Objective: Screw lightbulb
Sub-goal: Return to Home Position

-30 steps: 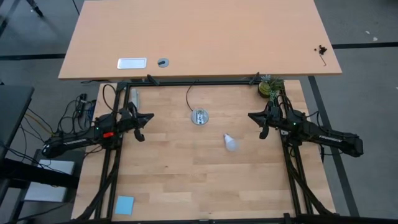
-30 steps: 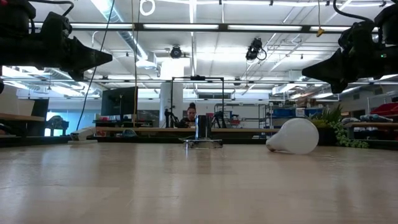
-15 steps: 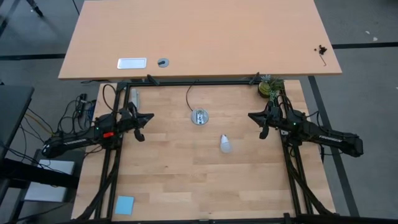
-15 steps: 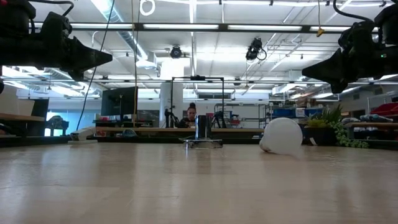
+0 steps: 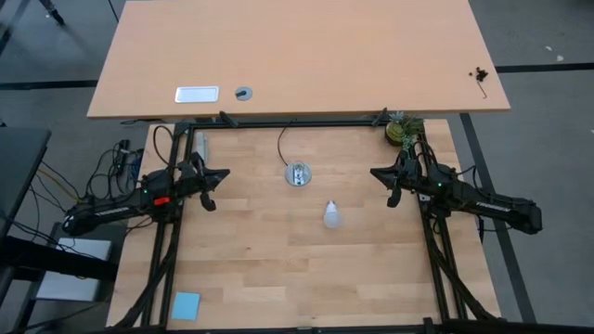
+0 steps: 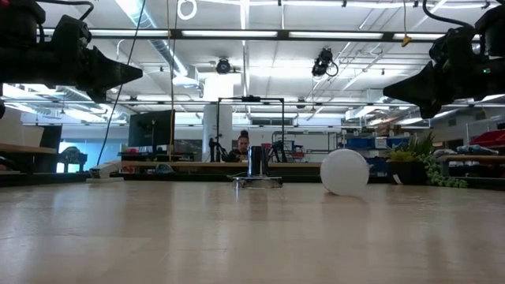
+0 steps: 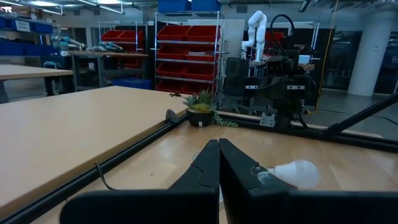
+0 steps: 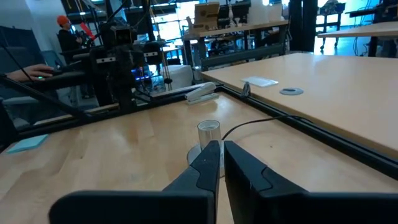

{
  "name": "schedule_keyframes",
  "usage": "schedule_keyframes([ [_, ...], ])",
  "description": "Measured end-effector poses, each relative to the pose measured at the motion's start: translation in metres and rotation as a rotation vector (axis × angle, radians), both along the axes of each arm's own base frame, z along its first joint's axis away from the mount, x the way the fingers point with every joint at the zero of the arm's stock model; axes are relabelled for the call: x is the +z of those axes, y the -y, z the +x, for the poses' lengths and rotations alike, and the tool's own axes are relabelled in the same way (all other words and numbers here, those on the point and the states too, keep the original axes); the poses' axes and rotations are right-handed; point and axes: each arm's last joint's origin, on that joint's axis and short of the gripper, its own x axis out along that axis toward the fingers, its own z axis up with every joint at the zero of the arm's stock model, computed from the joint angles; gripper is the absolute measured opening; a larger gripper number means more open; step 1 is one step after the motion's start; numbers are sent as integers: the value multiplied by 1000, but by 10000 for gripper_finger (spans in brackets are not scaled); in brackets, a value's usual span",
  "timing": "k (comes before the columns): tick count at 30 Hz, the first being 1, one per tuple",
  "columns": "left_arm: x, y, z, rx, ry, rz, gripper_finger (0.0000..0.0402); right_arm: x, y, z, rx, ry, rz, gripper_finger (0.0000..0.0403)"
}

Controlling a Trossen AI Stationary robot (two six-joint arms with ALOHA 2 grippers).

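Note:
The white lightbulb (image 5: 332,215) lies on its side on the wooden table (image 5: 251,260), right of centre, its grey base pointing toward the far edge. It shows as a round white ball in the low view (image 6: 345,171) and beside my left fingers in the left wrist view (image 7: 292,172). The silver socket disc (image 5: 298,173) stands farther back at mid-table and also shows in the right wrist view (image 8: 209,130). My left gripper (image 5: 223,173) is shut and empty at the table's left. My right gripper (image 5: 375,173) is shut and empty at the table's right. Both hang above the table.
The socket's black cord (image 5: 281,144) runs to the far edge. A potted plant (image 5: 401,130) stands at the far right corner and a blue pad (image 5: 186,304) lies at the near left. A larger table (image 5: 297,56) stands beyond. A person (image 6: 242,143) sits in the room behind.
The lightbulb has rolled a short way toward the table's left and turned about: its round end now faces the near edge, where it lay slantwise before. Both grippers have kept still.

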Motion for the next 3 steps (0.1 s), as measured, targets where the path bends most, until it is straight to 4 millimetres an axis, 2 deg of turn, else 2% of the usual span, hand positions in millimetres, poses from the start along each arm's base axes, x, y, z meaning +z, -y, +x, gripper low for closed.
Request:
schedule_keyframes([
  [3,0,0,0,0,0,0,4,0,0,0,0,0,0,31],
])
